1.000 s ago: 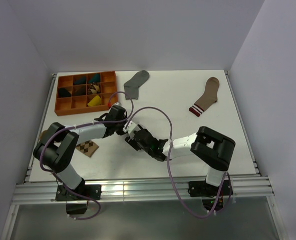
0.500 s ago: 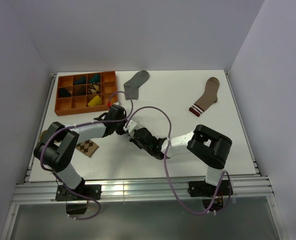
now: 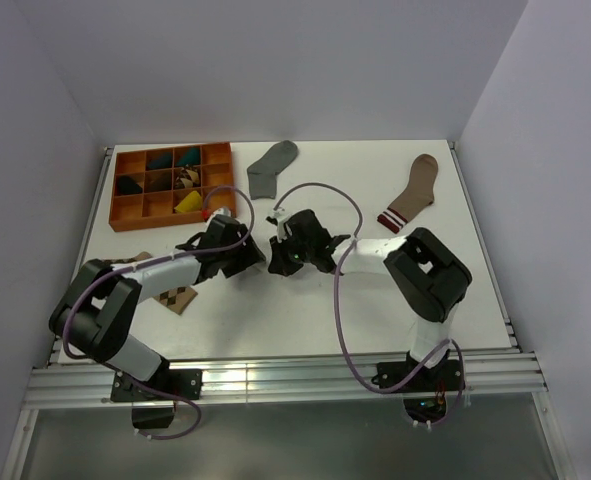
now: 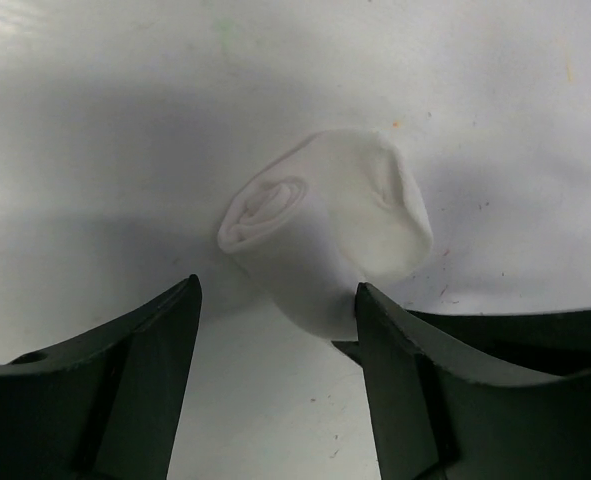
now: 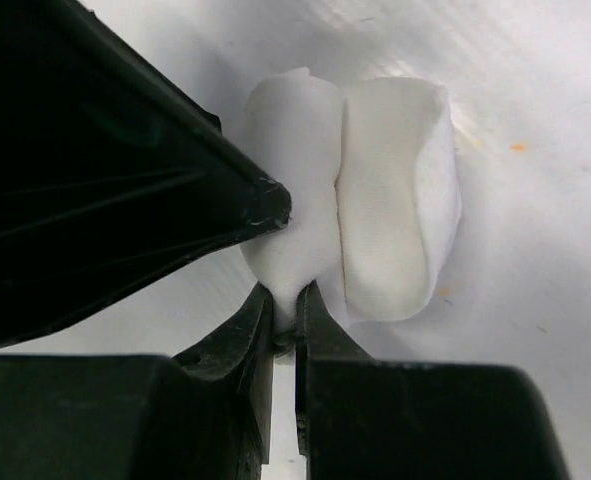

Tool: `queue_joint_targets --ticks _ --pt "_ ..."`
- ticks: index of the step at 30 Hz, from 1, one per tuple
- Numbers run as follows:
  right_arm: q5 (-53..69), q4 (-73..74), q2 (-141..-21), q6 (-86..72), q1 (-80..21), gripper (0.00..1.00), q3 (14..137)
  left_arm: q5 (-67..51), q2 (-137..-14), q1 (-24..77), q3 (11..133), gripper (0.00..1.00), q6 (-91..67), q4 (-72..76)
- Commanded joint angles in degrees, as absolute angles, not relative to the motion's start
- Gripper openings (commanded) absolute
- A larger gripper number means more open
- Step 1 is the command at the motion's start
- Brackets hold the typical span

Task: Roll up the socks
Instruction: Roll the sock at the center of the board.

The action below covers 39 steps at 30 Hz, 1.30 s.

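Left wrist view: the left gripper [image 4: 275, 300] stands spread, with the rolled white sock [image 4: 325, 225] lying on the table [image 4: 95, 100] just beyond its fingers, close against one of them. The right gripper [image 5: 287, 300] pinches a fold of that roll. From above, both grippers meet mid-table; the grey sock [image 3: 273, 165] lies flat farther back
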State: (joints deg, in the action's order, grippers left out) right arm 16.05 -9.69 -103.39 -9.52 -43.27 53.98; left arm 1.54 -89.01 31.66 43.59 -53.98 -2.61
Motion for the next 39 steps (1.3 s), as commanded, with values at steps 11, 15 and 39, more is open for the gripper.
queue_joint_targets --ticks 11,15,39 --pt "38.4 -1.4 -112.0 -21.7 -36.2 0.0 62.7 7.6 -85.3 31.4 36.9 0.63 -61.1 3.1" --pt "39.7 -1.1 -113.2 -23.4 -35.8 0.0 63.4 9.1 -85.1 31.4 35.2 0.59 -62.1 4.5" --pt "-3.2 -14.5 -92.7 -1.3 -51.2 0.57 49.5 5.0 -92.4 31.4 47.1 0.0 -50.7 -9.7"
